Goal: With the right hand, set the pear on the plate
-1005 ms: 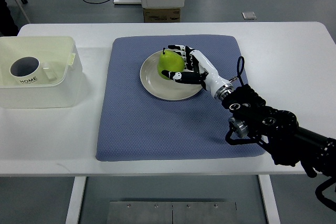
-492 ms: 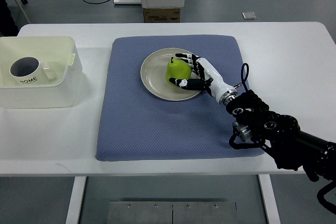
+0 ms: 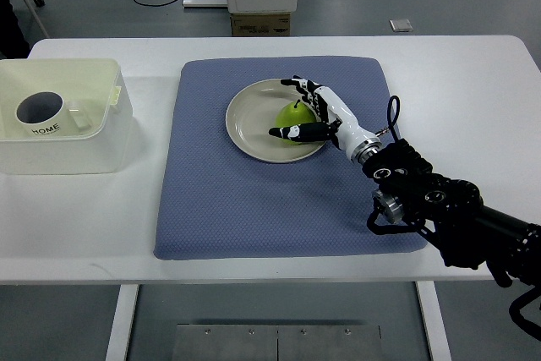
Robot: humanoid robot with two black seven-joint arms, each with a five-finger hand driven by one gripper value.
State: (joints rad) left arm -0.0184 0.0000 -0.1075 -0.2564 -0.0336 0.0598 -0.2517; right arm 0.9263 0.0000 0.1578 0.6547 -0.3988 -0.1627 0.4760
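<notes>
Top view | pear [image 3: 293, 112] on plate [image 3: 248, 127] | right hand [image 3: 308, 112] fingers spread, released | mug [image 3: 40, 112] in bin [image 3: 101, 145]

"HOME" on mug [image 3: 40, 112] (black print)

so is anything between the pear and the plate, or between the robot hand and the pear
Nothing visible. The pear already sits on the plate, on its right half, and the right robot hand is around it with fingers spread, thumb in front and fingers behind. Only the blue mat lies under the plate.
</notes>
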